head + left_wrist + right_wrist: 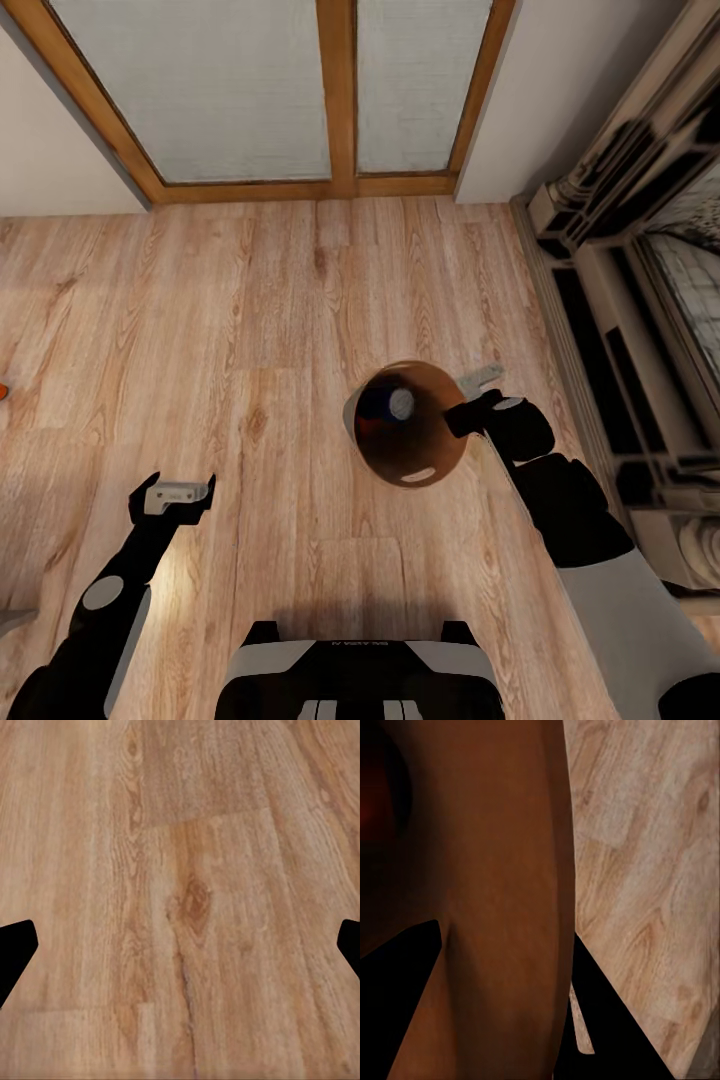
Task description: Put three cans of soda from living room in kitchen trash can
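The right pincer [478, 392] is clamped on the rim of the bin [425, 455], one finger inside against the copper-brown wall [495, 870], the other outside. The bin is held off the floor [250, 300] and tilted, its long axis leaning so that the mouth is turned toward the head camera. Inside it a dark blue can [385, 405] is seen, its silver top facing the mouth. The left pincer [172, 497] is spread and empty over warm wood planks [187, 907]. Wood-framed glazed doors [335, 90] are seen ahead, a fireplace surround [620, 300] at the right.
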Controlling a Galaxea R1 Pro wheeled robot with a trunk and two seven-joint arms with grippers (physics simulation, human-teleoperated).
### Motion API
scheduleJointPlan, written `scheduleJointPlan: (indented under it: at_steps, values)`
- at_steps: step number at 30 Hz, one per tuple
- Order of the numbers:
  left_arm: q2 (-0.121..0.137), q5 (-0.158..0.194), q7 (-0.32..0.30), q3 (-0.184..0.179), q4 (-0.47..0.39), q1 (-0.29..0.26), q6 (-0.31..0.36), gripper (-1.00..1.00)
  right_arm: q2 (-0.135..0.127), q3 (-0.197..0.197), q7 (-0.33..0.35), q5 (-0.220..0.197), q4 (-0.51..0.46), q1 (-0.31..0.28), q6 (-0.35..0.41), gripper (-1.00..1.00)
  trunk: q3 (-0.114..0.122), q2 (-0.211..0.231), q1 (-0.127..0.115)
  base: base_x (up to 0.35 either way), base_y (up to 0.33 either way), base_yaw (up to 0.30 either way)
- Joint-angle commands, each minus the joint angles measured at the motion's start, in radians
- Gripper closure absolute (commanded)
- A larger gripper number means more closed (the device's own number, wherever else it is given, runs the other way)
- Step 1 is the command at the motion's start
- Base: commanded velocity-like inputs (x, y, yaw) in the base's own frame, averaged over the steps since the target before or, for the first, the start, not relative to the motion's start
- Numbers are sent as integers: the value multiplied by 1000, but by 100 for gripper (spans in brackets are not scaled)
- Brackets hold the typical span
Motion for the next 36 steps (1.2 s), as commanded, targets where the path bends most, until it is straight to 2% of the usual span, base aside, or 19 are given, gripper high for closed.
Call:
scheduleJointPlan:
  at_steps: [1,5,7,10,15,19,24,27,29,33,36]
  values:
    - [0,0,0,0,2,0,-2,-100,-11,-6,6,-30,-3,2,2,100,0,0,0,0,0,0]
    - [-2,3,0,-1,8,0,-5,-100,-53,-27,44,-31,-21,21,2,100,0,0,0,0,0,0]
    - [-5,3,0,-1,9,0,-6,-100,-73,-59,91,-31,-62,57,0,100,0,0,0,0,0,0]
    - [-11,5,0,-2,10,1,-7,-100,-84,-105,125,-31,-104,104,-34,100,0,0,0,0,0,0]
    - [-14,7,-1,-2,9,4,-7,-100,-90,-133,137,-29,-122,147,-60,100,0,0,0,0,0,0]
    - [-18,7,-3,-2,10,5,-7,-100,-90,-215,140,-30,-128,224,-172,100,0,0,0,0,0,0]
    - [-30,7,-6,-2,13,19,-9,-100,-87,-242,133,-29,-128,273,-217,100,0,0,0,0,0,0]
    - [-33,6,-7,-3,15,35,-24,-100,-85,-264,129,-30,-124,286,-224,100,0,0,0,0,0,0]
    - [-36,5,-7,-2,24,42,-48,-100,-79,-309,126,-31,-119,294,-243,100,0,0,0,0,0,0]
    - [-38,7,-7,-2,41,46,-62,-100,-75,-345,124,-35,-109,308,-270,100,0,0,0,0,0,10]
    - [-38,8,-6,-2,46,47,-65,-100,-68,-386,125,-47,-103,327,-288,100,1,0,0,0,0,131]
